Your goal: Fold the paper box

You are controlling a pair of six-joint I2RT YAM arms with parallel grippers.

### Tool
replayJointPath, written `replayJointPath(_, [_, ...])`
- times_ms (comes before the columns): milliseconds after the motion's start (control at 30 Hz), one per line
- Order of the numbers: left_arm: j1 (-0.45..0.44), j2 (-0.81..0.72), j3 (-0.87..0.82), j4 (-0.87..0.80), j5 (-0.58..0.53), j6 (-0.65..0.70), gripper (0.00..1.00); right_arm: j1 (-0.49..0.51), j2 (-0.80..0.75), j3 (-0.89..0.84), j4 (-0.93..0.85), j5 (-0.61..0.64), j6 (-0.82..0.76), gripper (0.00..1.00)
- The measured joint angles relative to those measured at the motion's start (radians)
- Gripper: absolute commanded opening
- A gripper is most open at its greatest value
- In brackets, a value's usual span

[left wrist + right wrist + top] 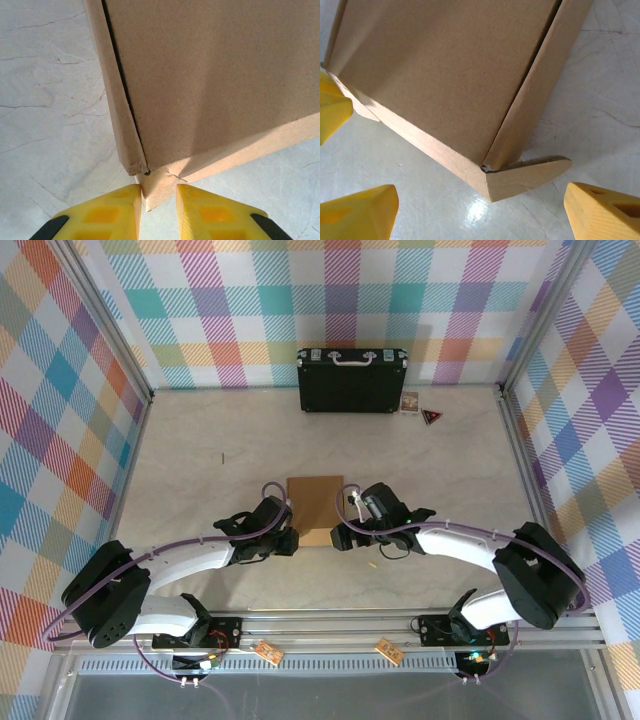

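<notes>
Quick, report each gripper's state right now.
Left gripper: part open at a corner flap of the paper box.
Right gripper: open, holding nothing.

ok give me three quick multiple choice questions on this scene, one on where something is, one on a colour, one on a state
1. Where is the black case?
A. at the far end of the table
B. between the two grippers
C. beside the left arm's base

2. What colour is the paper box?
A. white
B. plain brown
C. blue

3. How does the right gripper stand?
A. shut on the case handle
B. shut flat on the table
C. open, its fingers wide either side of the box's corner tab

Answers: 1 A, the top view shows it at the far edge; 2 B, every view shows bare brown cardboard; 3 C, the right wrist view shows both fingers clear of the tab.
</notes>
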Motion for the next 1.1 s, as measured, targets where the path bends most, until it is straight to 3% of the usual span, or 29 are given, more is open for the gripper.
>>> replayJointPath(333, [0.000,0.000,0.000,0.000,0.000,0.000,0.25,0.000,0.069,0.056,0.003,-0.010,-0.026,0.84])
replayJointPath(767, [0.003,0.002,0.000,-0.001,-0.002,0.000,0.25,0.000,0.087,0.061,-0.001,-0.110,-0.022,0.75])
replayJointPath(1100, [0.006,0.002,0.000,-0.015,-0.005,0.000,0.25,-0.002,0.093,0.116,-0.113,-0.168,-0.013,0.72])
